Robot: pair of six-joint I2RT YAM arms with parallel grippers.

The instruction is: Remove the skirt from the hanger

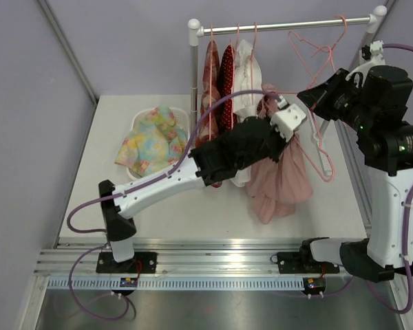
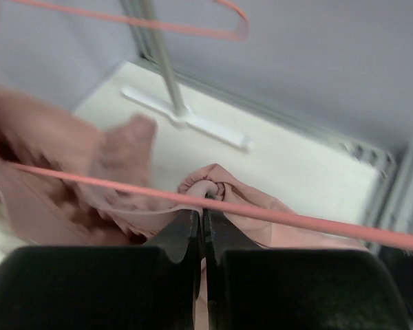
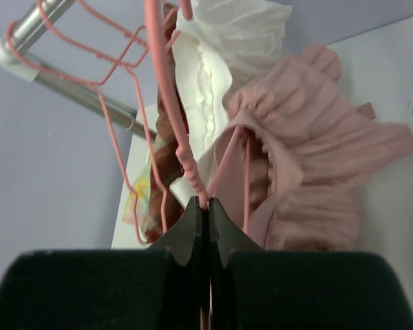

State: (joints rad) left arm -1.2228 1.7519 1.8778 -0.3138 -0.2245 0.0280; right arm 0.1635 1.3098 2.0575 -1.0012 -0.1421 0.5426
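At the near edge the 2 arm bases sit side by side, and both arms reach out over the white tabletop (image 1: 213, 213) toward the same garment. The left gripper (image 2: 204, 212) has its 2 black fingers pressed together on a bunched fold of the dusty-pink ruffled skirt (image 1: 282, 175), just under the thin salmon-pink wire hanger (image 3: 171, 113) that crosses its wrist view. Judging by the gathered cloth, this pinch is at the waist, which gives a hold for drawing the fabric off the wire. The right gripper (image 3: 204, 206) is clamped narrow on the hanger's wire alone, with no cloth between its fingers. That grip likely steadies the hanger so it neither swings nor rides along with the skirt.

The skirt hangs between the 2 grippers over the middle-right of the table, its waist looped on the hanger and its hem drooping low. Whether the hem touches the surface cannot be told. Removal looks under way, not finished.

Further back, the silver metal rail (image 1: 289, 26) on white posts carries red patterned garments (image 1: 211, 69), a white frilled garment (image 1: 244, 65) and bare pink hangers (image 1: 316, 48). Whether the held hanger's hook is on that rail cannot be told. Off to the left, a white basket (image 1: 139, 122) holds a pastel floral cloth (image 1: 155, 137), plausibly the place for freed clothes.
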